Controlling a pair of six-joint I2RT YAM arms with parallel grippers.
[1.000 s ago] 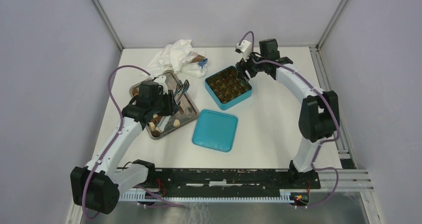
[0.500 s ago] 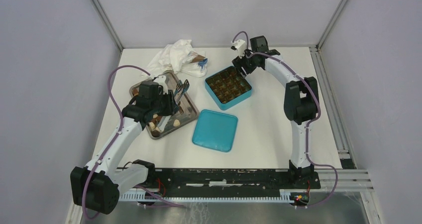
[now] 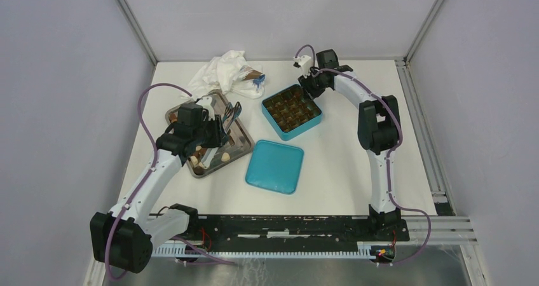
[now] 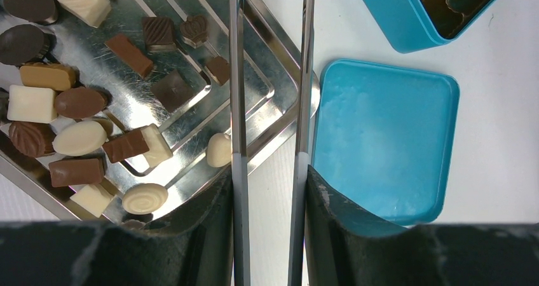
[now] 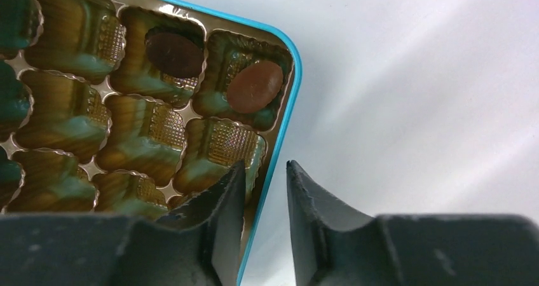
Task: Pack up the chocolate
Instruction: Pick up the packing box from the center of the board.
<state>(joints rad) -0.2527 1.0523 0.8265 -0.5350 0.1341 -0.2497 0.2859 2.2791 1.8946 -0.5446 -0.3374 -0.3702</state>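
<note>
**Two pieces boxed, the rest on the steel tray**

On the near side of the teal box (image 4: 394,19), its lid (image 4: 381,146) lies flat on the table. Left of the box, the metal tray (image 4: 267,89) carries the loose chocolate (image 4: 79,102) in dark, mid-brown and cream pieces. The left gripper (image 4: 268,175) hangs over the tray's box-side edge, clamped on tongs (image 4: 236,76). Their blades stand narrowly apart, tips out of the wrist view. At the box's far corner the right gripper (image 5: 264,168) has its jaws drawn to a slim gap astride the box wall. A dark piece (image 5: 175,54) and a mid-brown piece (image 5: 254,86) sit in neighbouring corner wells. Beyond the box, to its left, lies a crumpled white cloth (image 3: 222,70).
</note>
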